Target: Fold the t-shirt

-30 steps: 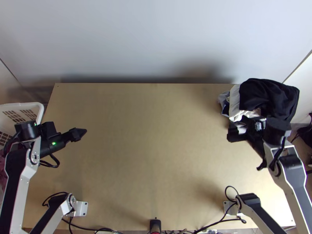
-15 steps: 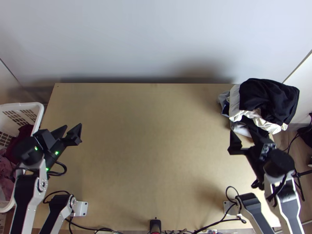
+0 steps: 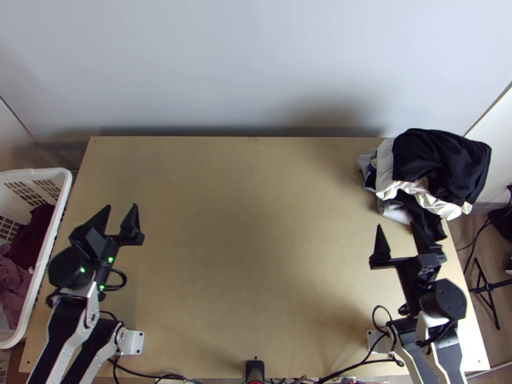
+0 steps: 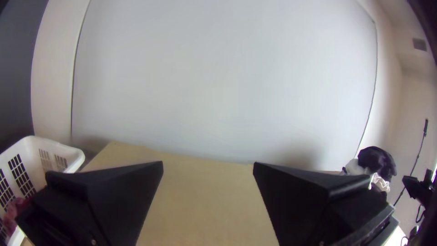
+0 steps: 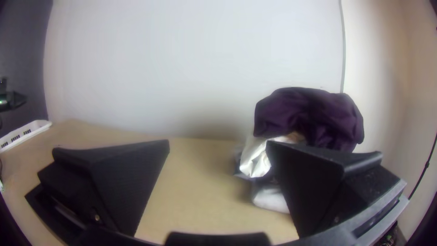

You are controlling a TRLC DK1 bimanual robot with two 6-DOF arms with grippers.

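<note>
Dark cloth (image 3: 441,160) lies bunched on a heap with white cloth at the table's far right corner in the top view; which piece is the t-shirt I cannot tell. My left gripper (image 3: 120,217) is open over the table's left side, nothing between its fingers. Well in front of the heap, my right gripper (image 3: 400,237) stands open and empty. The left wrist view has the left gripper (image 4: 208,166) with its two fingers wide apart. In the right wrist view, the right gripper (image 5: 218,143) is spread too, the dark cloth (image 5: 309,114) beyond one finger.
A white laundry basket (image 3: 64,192) with dark red and pinkish cloth stands at the table's left edge. Bare wooden table (image 3: 249,224) stretches between the arms. Cables (image 3: 358,365) run along the near edge, and a thin black stand (image 3: 486,288) is off to the right.
The right arm has drawn back toward the near edge, away from the heap. The left gripper, narrow at first, has turned and its fingers now stand apart. The heap has not moved.
</note>
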